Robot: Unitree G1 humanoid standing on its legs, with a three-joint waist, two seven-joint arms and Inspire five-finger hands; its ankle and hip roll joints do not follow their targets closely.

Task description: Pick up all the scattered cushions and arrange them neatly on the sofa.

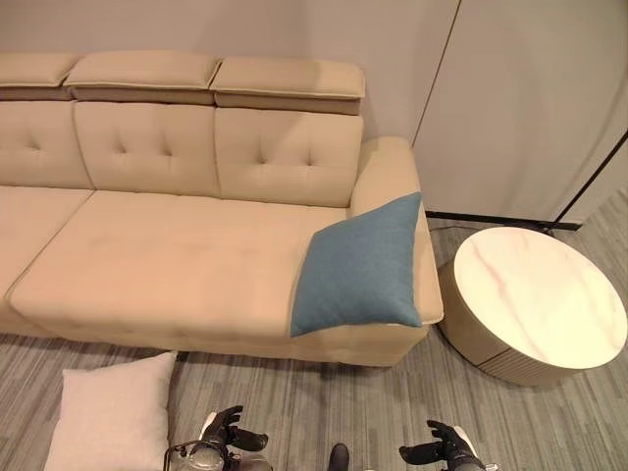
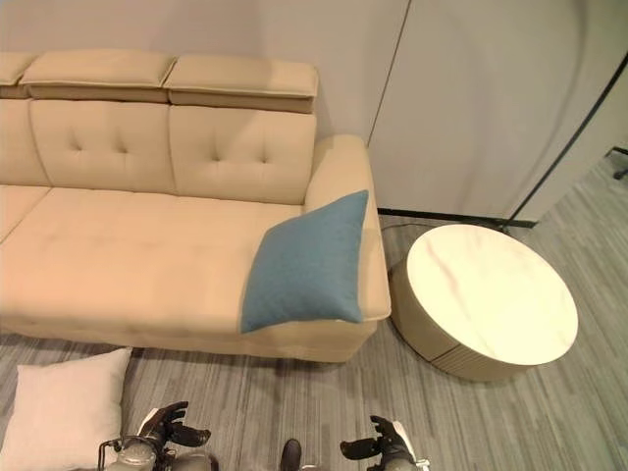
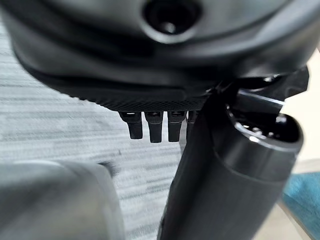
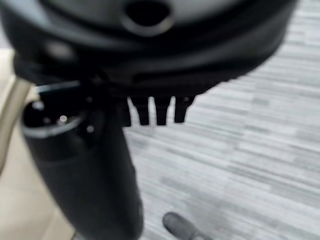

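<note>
While the blue cushion (image 1: 358, 265) leans on the sofa (image 1: 167, 265), both the left hand (image 1: 228, 429) and the right hand (image 1: 444, 444) hang relaxed and empty, so reaching the white cushion (image 1: 113, 412) on the floor looks next.

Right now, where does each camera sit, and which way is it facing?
Left eye view: on the head, looking down at the sofa, blue cushion, white cushion, round table; both hands low in frame.
Right eye view: same scene, slightly offset; left hand, right hand.
Left wrist view: along the left hand toward the floor.
Right wrist view: along the right hand, same grey floor.
</note>
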